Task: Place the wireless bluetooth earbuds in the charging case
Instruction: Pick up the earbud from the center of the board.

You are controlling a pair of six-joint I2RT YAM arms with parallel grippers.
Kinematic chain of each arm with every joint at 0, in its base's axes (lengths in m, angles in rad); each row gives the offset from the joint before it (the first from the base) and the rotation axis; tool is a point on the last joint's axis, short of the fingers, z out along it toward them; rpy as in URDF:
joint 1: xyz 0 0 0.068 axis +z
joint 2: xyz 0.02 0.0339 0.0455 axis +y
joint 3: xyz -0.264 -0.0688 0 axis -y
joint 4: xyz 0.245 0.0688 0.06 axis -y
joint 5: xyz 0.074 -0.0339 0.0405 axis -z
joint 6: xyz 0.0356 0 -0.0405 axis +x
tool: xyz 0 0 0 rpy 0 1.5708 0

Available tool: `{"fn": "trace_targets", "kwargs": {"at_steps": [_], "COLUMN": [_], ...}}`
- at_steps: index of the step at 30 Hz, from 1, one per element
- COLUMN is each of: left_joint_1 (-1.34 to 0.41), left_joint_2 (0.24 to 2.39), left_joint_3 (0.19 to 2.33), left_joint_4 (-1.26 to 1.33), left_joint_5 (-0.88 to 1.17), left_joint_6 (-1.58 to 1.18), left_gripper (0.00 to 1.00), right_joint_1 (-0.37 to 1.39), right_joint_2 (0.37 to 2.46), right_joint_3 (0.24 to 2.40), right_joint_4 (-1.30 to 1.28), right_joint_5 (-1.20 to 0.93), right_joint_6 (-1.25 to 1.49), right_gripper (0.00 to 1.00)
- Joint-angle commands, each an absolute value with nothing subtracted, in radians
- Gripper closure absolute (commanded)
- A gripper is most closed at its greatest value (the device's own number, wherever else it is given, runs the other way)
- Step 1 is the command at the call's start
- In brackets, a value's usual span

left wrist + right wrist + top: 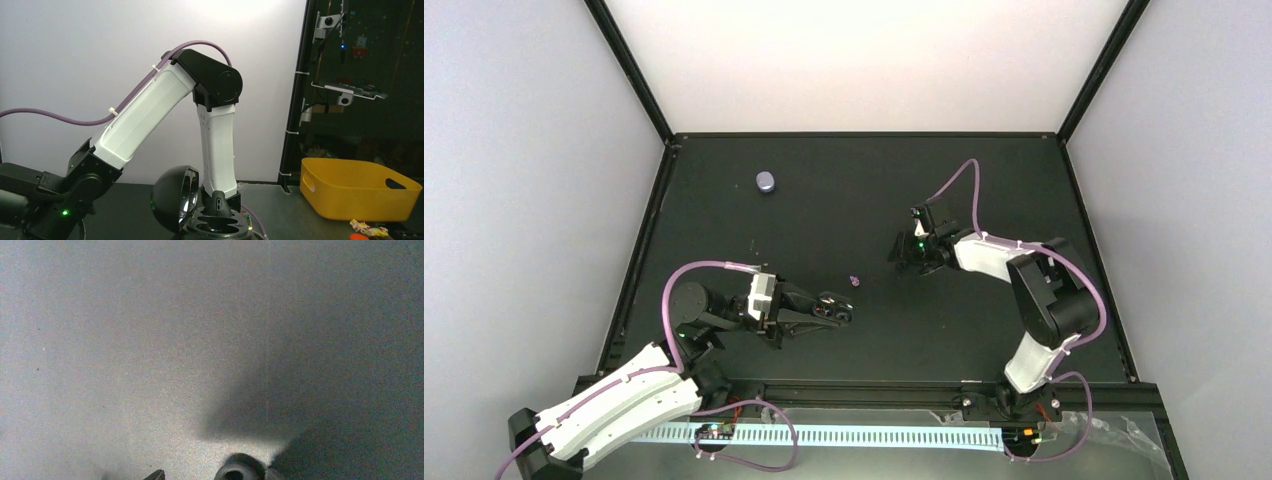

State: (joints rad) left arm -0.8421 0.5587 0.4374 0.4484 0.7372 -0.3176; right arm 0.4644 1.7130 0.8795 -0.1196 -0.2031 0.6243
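Note:
A small lavender pebble lies at the far left of the black table. One tiny lilac earbud [854, 281] rests mid-table, between the two grippers. My left gripper [842, 313] lies low and points right, just short of that earbud. It is shut on a glossy black open charging case [200, 210], whose lid stands up over two oval wells. My right gripper [905, 250] hovers close over the table with its jaws apart. A small dark round thing [241, 469] sits at its right fingertip [276, 474]. It is a second earbud, a black one.
The right arm [217, 135] rises in front of the left wrist camera. A yellow bin [357, 187] stands beyond the table's right edge. Black frame rails [644, 230] border the table, and a cable track [844, 436] runs along its near edge.

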Motion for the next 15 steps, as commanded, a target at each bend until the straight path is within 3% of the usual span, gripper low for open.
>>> {"fn": "trace_targets", "kwargs": {"at_steps": [1, 9, 15], "left_joint_1": [-0.848, -0.848, -0.849], "left_joint_2": [0.568, 0.569, 0.569], "left_joint_3": [0.474, 0.476, 0.476], "left_joint_4": [0.446, 0.444, 0.453], "left_joint_5": [0.735, 0.734, 0.743], "left_joint_6": [-0.296, -0.297, -0.303], "left_gripper": [0.98, 0.98, 0.98], "right_joint_1": [0.466, 0.466, 0.476], "right_joint_2": [1.721, 1.581, 1.641], "right_joint_3": [0.908, 0.846, 0.875], "right_joint_4": [-0.164, -0.186, -0.197], "right_joint_5": [-0.176, -0.063, -0.157], "right_joint_6": [0.594, 0.62, 0.633], "right_gripper": [0.49, 0.49, 0.5]}}
